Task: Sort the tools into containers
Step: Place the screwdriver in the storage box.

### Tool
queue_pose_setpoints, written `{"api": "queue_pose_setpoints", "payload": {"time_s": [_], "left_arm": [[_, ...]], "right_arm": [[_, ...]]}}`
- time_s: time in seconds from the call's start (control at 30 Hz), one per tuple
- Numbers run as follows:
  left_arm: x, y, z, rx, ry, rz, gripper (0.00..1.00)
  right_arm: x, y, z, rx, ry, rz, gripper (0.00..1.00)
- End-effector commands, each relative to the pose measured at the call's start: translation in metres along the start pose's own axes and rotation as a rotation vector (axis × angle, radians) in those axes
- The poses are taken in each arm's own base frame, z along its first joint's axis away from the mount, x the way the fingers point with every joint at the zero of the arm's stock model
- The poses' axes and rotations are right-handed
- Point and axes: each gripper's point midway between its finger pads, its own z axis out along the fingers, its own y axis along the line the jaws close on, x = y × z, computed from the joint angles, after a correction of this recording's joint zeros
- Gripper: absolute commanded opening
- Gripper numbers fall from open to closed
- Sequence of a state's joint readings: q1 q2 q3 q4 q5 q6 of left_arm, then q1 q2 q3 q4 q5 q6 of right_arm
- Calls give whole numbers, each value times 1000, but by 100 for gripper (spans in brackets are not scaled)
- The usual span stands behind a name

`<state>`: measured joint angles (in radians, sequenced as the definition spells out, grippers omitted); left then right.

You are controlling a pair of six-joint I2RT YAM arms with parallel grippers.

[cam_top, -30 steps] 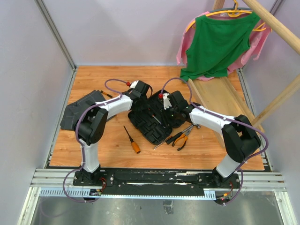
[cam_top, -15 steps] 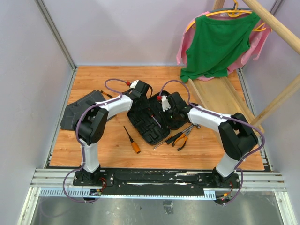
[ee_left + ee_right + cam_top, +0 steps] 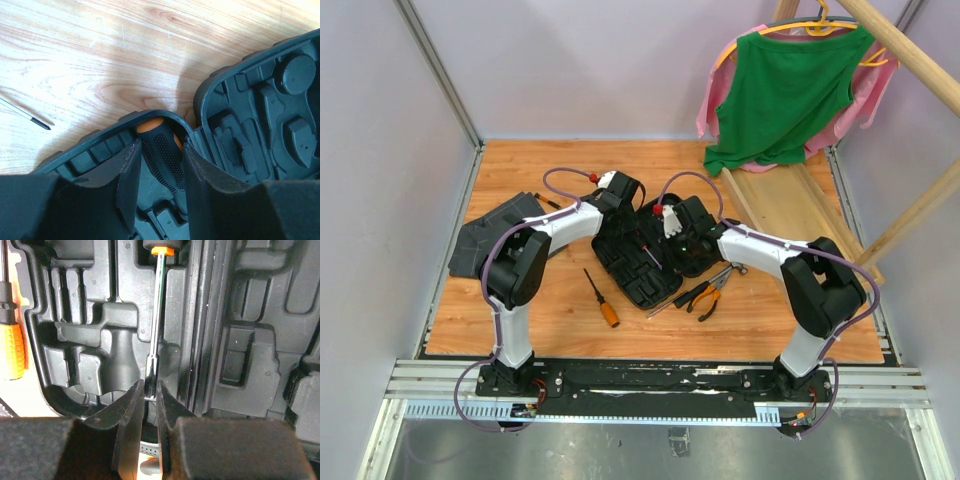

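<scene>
One grip so far inside the open black tool case (image 3: 638, 282) mid-table: the left gripper (image 3: 161, 148) clamped on an orange-and-black screwdriver handle (image 3: 161, 157) at its rim, the right gripper (image 3: 150, 388) still part open around a thin steel shaft (image 3: 156, 315) lying in a slot, while pliers (image 3: 708, 293) lie outside.

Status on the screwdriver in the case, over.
Left gripper clamps screwdriver handle in tool case. Right gripper still part open around screwdriver shaft. Pliers, loose screwdriver lie outside, not obstructing.

The left arm (image 3: 570, 222) and right arm (image 3: 760, 248) reach over the open tool case (image 3: 632, 278), a thin screwdriver (image 3: 651, 252) inside. Pliers (image 3: 706, 295) and an orange-handled screwdriver (image 3: 604, 303) lie nearer the near edge.
</scene>
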<state>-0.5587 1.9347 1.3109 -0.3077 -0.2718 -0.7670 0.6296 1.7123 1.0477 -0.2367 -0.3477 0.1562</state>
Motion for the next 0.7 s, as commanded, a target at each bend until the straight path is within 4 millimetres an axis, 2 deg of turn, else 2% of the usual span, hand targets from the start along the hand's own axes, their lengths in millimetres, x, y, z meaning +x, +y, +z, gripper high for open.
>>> {"api": "queue_pose_setpoints", "payload": {"time_s": [0.0,0.17,0.5,0.6,0.67], "left_arm": [[12,10,8,-33,26,37,39],[10,9,6,-29,22,39,39],[3,6,1,-20,6,42,39],[2,5,1,-18,5,41,39],[3,5,1,-18,7,41,39]], "right_arm": [[-5,-12,2,28,0,17,14],[-9,-10,0,25,-8,12,4],[-28,-2,-20,19,-69,-6,22],[-28,-2,-21,19,-69,-8,22],[-27,-2,-20,14,-61,-6,18]]}}
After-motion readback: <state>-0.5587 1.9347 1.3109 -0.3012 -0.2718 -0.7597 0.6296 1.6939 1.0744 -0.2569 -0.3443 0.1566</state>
